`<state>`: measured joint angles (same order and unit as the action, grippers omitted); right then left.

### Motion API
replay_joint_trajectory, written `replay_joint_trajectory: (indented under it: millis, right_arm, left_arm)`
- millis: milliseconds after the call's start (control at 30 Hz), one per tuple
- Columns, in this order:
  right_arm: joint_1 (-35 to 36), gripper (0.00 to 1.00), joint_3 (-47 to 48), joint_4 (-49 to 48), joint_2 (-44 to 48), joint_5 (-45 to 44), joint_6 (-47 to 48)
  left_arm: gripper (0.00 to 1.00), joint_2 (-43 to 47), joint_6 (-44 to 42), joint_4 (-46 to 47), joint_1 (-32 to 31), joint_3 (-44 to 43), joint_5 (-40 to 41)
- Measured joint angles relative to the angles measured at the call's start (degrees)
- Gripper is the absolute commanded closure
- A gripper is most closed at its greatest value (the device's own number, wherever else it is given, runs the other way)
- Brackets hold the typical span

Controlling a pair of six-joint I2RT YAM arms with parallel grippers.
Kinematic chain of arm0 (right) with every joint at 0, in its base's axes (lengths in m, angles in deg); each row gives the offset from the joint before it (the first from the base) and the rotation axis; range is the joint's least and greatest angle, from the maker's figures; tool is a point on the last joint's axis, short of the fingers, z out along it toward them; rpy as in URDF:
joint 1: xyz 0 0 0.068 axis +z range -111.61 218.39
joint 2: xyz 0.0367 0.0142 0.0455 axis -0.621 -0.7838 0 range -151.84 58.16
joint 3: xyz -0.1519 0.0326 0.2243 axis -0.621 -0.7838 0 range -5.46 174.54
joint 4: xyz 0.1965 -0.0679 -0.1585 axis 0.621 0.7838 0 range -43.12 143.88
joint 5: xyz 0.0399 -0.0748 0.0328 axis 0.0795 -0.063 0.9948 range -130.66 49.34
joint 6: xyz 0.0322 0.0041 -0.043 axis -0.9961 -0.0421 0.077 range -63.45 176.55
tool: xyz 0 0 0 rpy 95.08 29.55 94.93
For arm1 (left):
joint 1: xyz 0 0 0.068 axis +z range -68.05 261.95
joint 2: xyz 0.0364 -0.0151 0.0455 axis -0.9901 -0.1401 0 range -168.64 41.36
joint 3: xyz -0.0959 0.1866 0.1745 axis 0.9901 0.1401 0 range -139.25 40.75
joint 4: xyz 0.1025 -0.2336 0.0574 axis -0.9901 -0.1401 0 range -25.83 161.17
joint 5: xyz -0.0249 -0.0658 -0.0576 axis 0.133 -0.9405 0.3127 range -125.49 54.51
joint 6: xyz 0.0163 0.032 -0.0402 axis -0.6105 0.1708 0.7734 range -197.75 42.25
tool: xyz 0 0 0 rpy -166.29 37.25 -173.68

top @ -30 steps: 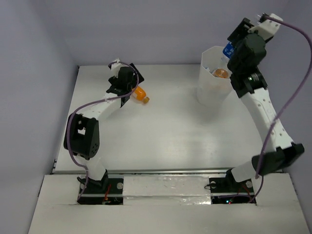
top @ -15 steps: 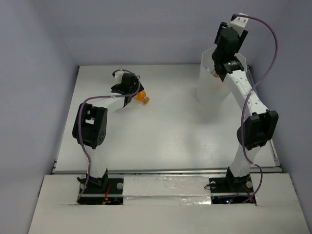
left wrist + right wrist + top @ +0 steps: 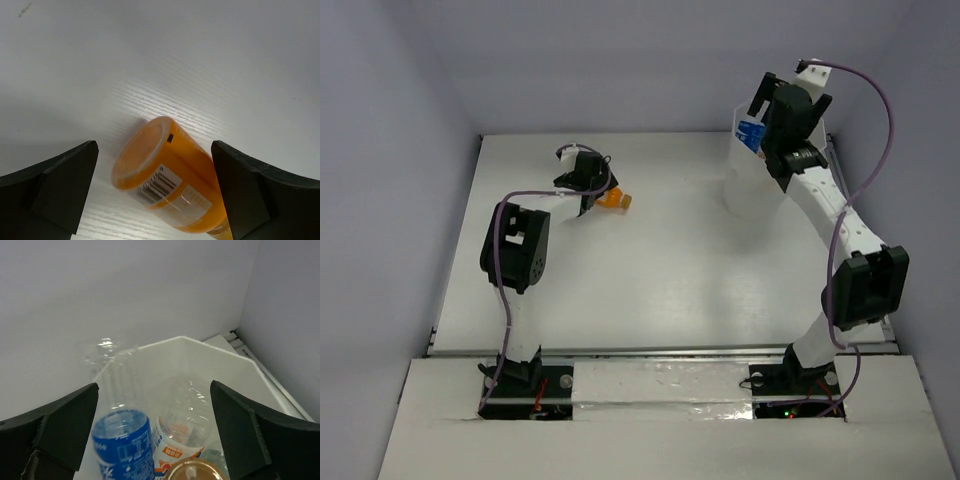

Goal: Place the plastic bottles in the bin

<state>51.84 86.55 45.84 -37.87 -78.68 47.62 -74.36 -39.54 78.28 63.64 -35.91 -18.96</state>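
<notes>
We see the left gripper (image 3: 154, 147) spread wide and released, its jaws on either side of an orange bottle (image 3: 172, 185) that lies on its side on the table (image 3: 670, 270), the right-hand one touching it. The right gripper (image 3: 154, 386) hangs over the bin (image 3: 185, 338) at the table's far right, also wide open and holding nothing. Inside the bin we make out a blue-labelled bottle (image 3: 125, 445), a white-labelled bottle (image 3: 182, 437) and a tan cap (image 3: 192, 471)

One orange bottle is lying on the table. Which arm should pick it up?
Left. The left gripper is open and straddles the orange bottle, a finger on either side; the right gripper is open over the bin, far from it.
</notes>
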Motion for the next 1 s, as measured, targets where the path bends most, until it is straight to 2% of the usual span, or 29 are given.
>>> replay_joint_trajectory:
  millis: [233,267,367,433,467,500,667,833,1000]
  right_arm:
    - [0.0,0.02,-2.3,0.6,12.4,2.1,-2.1]
    - [0.0,0.02,-3.2,0.6,14.9,2.6,-2.8]
    - [0.0,0.03,-6.3,0.2,21.9,4.2,-5.0]
    - [0.0,0.03,-9.5,-0.2,26.6,5.6,-6.7]
    - [0.0,0.02,-11.3,-0.2,29.1,6.5,-7.6]
    - [0.0,0.02,-12.3,0.0,30.6,7.4,-8.4]
    - [1.3,0.01,-17.8,1.7,35.2,13.2,-11.5]
    - [6.2,0.01,-25.3,4.6,35.8,17.5,-12.9]
    - [12.7,0.01,-29.0,7.2,35.8,19.1,-12.9]
  left_arm:
    - [0.25,-1.9,-0.1,0.5,0.0,-1.1,-0.1]
    - [0.31,-2.0,-0.1,0.5,0.0,-1.1,-0.1]
    - [0.35,-2.3,-0.2,0.9,-0.3,-1.1,-0.1]
    - [0.27,-2.4,-0.2,0.9,-0.5,-1.1,-0.1]
    - [0.18,-2.4,-0.2,1.0,-0.5,-1.1,-0.2]
    - [0.15,-2.4,-0.4,1.0,-0.5,-1.0,-0.4]
    - [0.02,-1.4,-1.4,2.4,-0.7,0.9,-1.5]
    - [0.01,5.1,-3.0,4.2,-0.7,7.3,-4.1]
    - [0.01,10.7,-3.3,7.5,-0.7,8.4,-7.0]
